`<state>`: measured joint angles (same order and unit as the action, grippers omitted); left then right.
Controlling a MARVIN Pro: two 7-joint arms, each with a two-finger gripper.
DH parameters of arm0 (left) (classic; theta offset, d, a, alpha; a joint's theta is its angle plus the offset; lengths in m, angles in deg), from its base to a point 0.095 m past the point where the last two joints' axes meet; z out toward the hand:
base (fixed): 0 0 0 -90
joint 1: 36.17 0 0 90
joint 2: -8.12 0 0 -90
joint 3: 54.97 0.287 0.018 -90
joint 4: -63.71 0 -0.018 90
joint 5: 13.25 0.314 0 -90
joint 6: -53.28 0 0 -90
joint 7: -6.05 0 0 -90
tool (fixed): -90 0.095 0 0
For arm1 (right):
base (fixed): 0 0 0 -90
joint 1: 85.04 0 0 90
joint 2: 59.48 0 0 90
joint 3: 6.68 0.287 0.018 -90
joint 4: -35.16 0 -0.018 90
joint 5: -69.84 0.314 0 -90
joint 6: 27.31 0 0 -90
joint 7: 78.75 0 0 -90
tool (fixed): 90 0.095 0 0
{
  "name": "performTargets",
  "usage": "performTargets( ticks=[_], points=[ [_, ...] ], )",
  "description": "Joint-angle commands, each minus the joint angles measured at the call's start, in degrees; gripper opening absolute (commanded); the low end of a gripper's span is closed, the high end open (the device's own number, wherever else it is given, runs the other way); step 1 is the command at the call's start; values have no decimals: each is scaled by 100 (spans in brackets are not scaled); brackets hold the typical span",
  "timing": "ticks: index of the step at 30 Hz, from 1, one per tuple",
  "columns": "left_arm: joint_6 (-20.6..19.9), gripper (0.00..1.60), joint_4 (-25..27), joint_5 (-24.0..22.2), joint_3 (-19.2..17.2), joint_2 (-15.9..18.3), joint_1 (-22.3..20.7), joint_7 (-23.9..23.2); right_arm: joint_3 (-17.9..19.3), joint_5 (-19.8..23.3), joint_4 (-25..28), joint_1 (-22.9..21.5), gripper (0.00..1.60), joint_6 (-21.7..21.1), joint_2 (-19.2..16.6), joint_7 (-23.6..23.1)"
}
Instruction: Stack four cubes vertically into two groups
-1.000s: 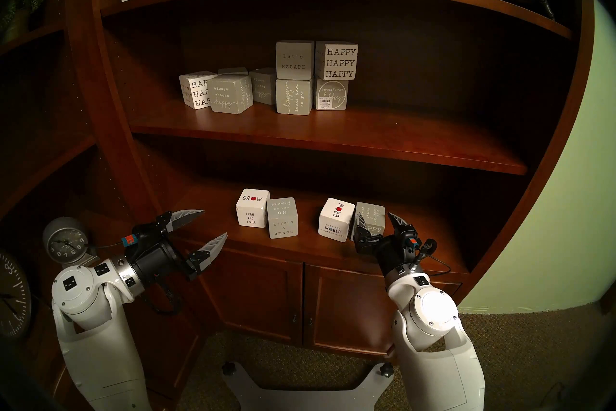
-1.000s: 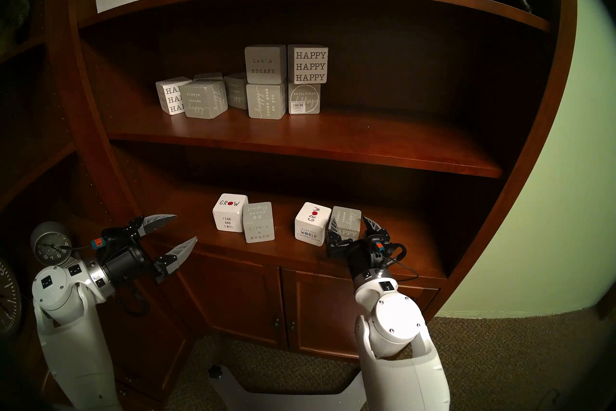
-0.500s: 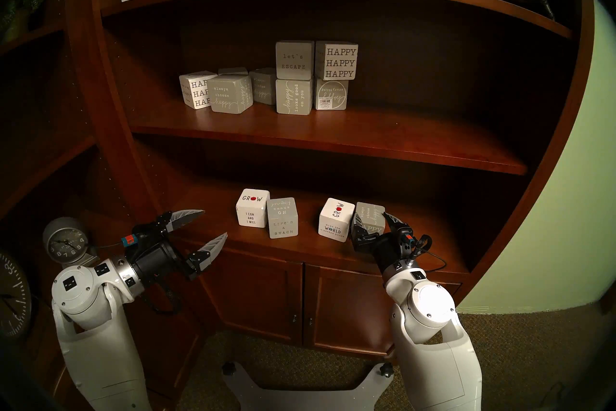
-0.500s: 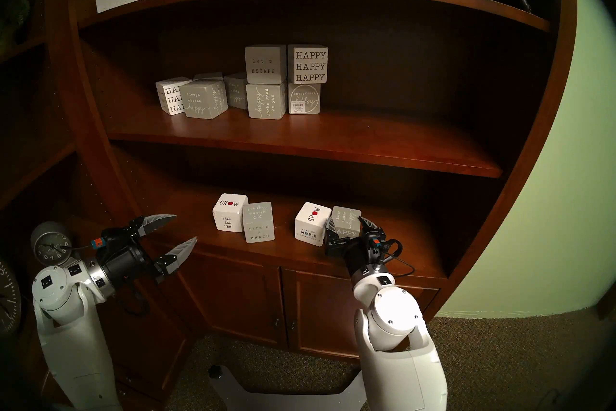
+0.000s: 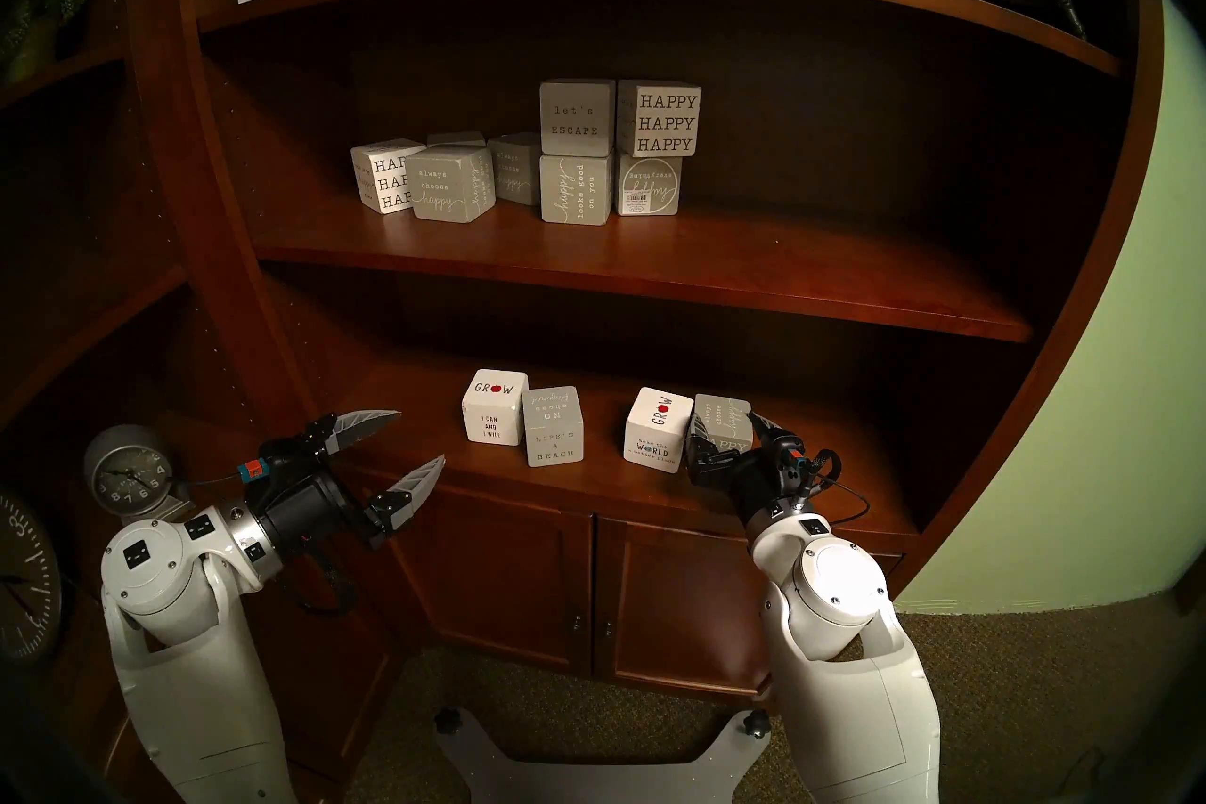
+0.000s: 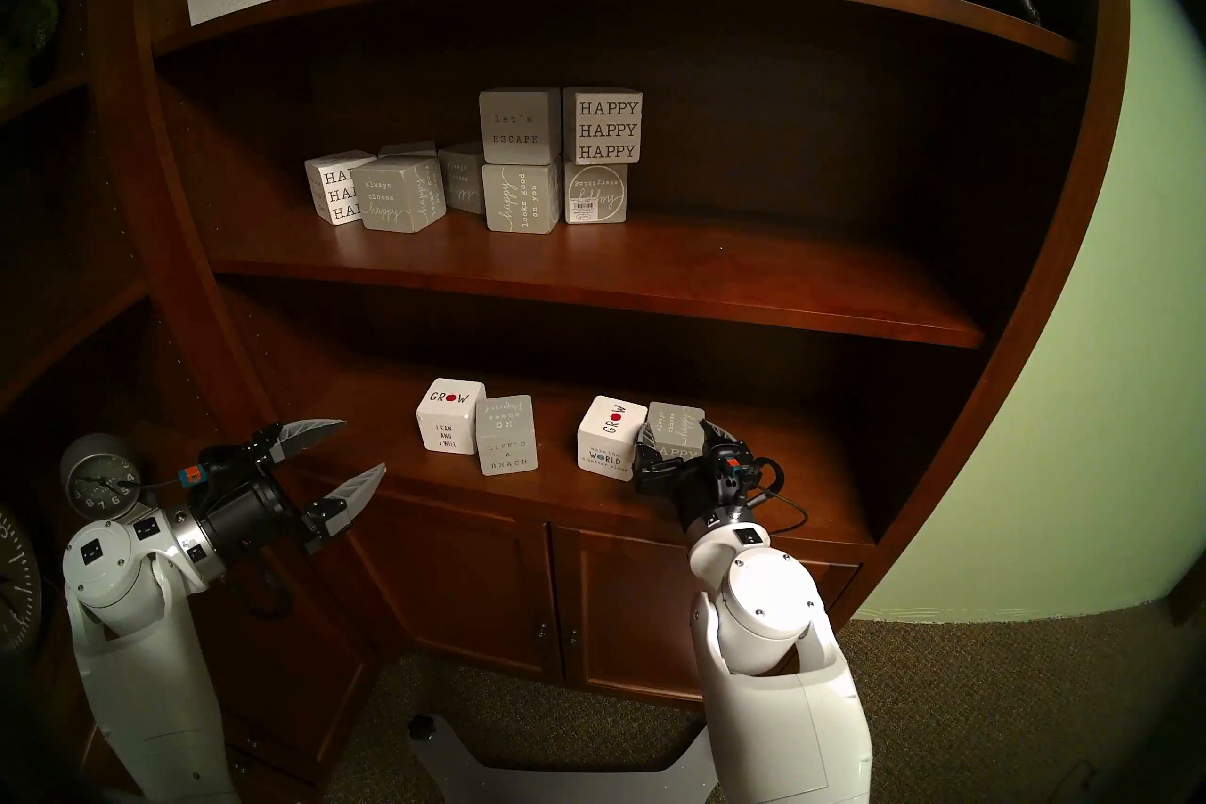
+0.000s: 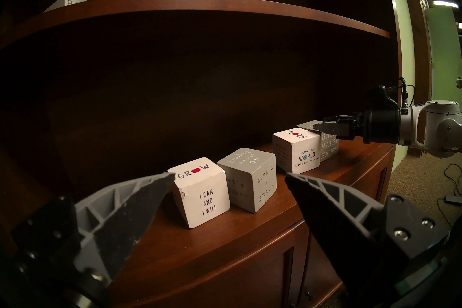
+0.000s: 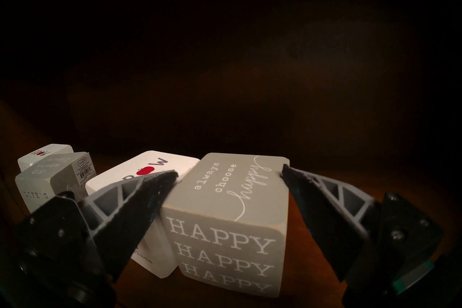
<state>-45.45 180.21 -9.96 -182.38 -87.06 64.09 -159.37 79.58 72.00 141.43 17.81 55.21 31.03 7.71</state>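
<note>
The grey "HAPPY HAPPY HAPPY" cube stands on the lowest shelf, at the right end of the row of four. It touches the white "GROW" cube with "make the WORLD a better place" on its left side. Further to the left of the grey cube, well apart, stand the grey "LIFE'S A BEACH" cube and the other white "GROW" cube, side by side.

The right pincer is level and spread, with one finger on each side of the grey cube, so the cube lies directly ahead between the fingers. Whether the tips touch it, I cannot tell; the left tip sits in the narrow place against the white cube. I judge that closing is the next step.

The left pincer is spread and empty, far to the left of the grey cube.
</note>
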Motion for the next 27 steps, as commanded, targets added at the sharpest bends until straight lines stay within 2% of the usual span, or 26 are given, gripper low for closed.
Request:
performTargets(
  ticks=[1,8,13,20,27],
  points=[
    [-2,160,71,-17,15,12,9,12,9,-48,-26,-21,160,-127,-12,44],
    [-2,160,70,-17,16,13,9,12,40,-139,-51,-27,160,-297,-55,68],
    [-1,160,70,-15,14,10,7,9,124,-208,-78,-53,160,-168,-92,121],
    [-1,160,70,-16,15,12,8,10,196,-247,92,-1,160,-260,-123,120],
    [-1,160,71,-16,14,11,8,10,200,-184,217,120,160,-105,-165,-30]
  ],
)
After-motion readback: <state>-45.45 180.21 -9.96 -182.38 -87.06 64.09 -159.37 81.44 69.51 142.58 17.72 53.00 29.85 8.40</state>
